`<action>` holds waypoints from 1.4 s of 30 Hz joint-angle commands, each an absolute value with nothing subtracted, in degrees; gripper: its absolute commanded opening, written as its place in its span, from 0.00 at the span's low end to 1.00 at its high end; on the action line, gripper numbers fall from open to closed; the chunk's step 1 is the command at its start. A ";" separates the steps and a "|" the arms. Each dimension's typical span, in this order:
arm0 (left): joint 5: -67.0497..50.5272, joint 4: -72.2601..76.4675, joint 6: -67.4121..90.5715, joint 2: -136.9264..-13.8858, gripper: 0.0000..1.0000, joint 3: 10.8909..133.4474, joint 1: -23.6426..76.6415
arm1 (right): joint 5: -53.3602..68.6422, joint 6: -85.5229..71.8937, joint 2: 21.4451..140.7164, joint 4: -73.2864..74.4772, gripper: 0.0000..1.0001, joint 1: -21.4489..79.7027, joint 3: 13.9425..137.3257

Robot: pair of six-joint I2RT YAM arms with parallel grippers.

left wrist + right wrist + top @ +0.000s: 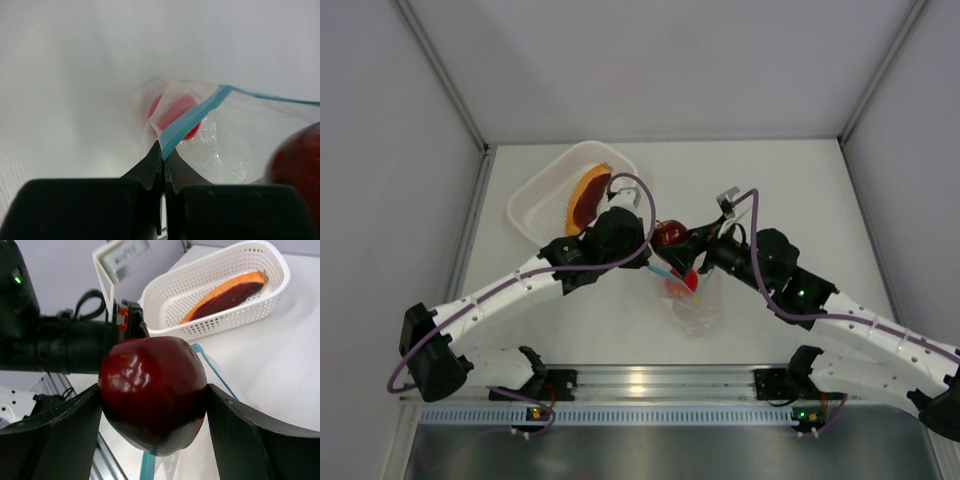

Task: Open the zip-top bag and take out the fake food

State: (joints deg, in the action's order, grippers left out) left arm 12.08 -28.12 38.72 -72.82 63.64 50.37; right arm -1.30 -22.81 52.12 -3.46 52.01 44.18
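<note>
While the left claw [162,162] pinches the zip-top bag [230,142], the right claw [153,390] clasps the red fruit [150,372] between its fingers

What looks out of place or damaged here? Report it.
Nothing spilled or broken. The zip-top bag looks crumpled where the left jaws pinch its blue zip strip; one red piece sits inside. The right jaws hold a dark red fruit, and an orange slice lies in the basket.
</note>
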 commanded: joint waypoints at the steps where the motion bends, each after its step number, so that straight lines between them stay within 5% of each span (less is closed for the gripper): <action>1: 15.90 -27.86 40.43 -69.97 0.00 61.53 49.84 | -3.33 -25.13 50.36 -10.63 0.29 52.73 46.66; 13: 17.31 -31.54 42.63 -60.04 0.00 54.05 46.14 | -11.07 -30.68 61.86 1.56 0.30 48.88 68.18; 31: 14.94 -46.40 42.01 -39.73 0.00 53.79 46.05 | -5.19 -17.58 127.42 12.65 0.34 43.24 121.97; 34: 15.64 -48.33 41.92 -37.89 0.00 54.40 46.05 | -3.61 -17.49 133.67 11.17 0.51 43.42 126.99; 38: 15.91 -48.87 42.01 -36.57 0.00 54.67 46.05 | -3.69 -15.29 137.90 11.77 0.97 44.21 132.53; 42: 16.43 -48.69 42.71 -37.00 0.00 54.76 46.05 | -5.09 -13.45 134.05 11.78 1.00 44.21 130.97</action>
